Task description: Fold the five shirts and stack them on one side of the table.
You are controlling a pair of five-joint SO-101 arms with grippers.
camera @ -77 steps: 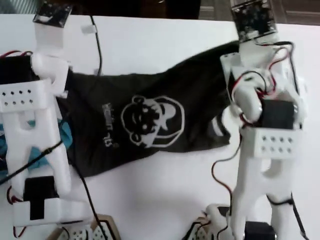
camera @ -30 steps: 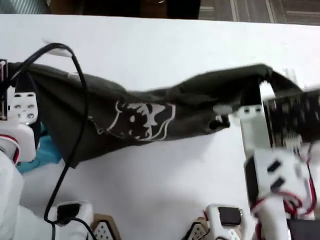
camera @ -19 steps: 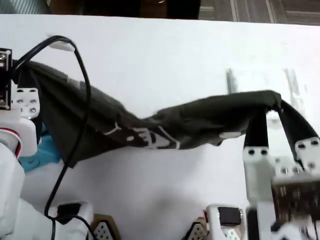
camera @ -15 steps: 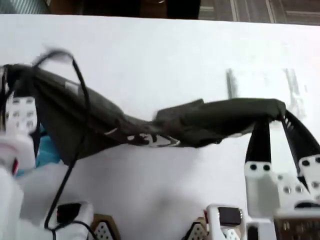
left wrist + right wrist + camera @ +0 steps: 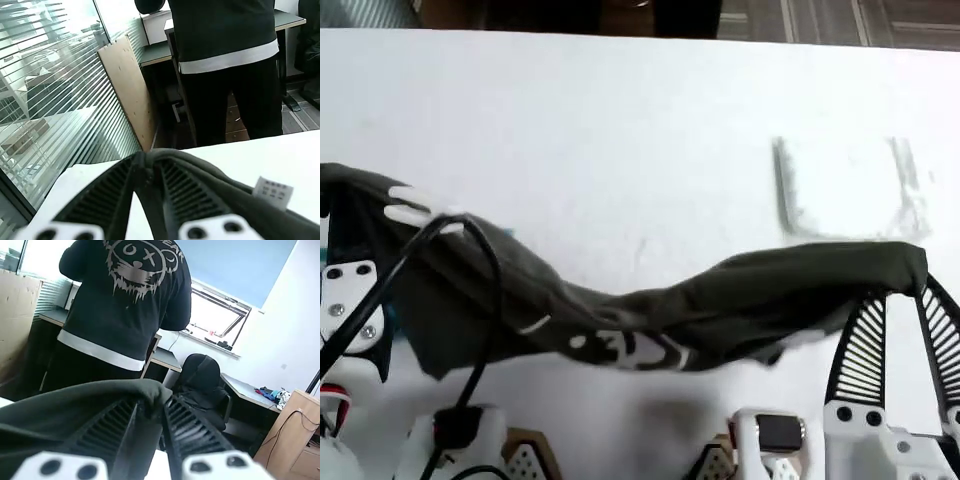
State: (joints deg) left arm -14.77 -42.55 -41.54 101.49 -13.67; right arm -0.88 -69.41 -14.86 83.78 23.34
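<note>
2 claws are gripping 1 dark shirt (image 5: 750,300) between them, each clamped narrow on a bunched edge of cloth. In the right wrist view the right claw (image 5: 150,407) is pressing its ribbed black fingers (image 5: 192,432) together on a fold of fabric, which is spilling over the tips. In the high view this claw (image 5: 918,285) is pinching the shirt's end, and the cloth is running away from it toward the other arm. The left claw (image 5: 146,162) is likewise squeezing a ridge of the shirt, and a small white label (image 5: 272,192) is sticking out of the cloth just beside 1 finger.

Between the 2 claws the shirt is hanging as a sagging band, raised at both ends, its pale print (image 5: 630,348) crumpling at the low middle. Whether that middle is touching the white table (image 5: 620,120) I cannot tell. A black cable (image 5: 485,290) is looping across the cloth near the left claw. Beyond the right claw, away from the arm bases, a see-through sheet (image 5: 845,185) is lying flat on the table, just apart from the shirt.
</note>
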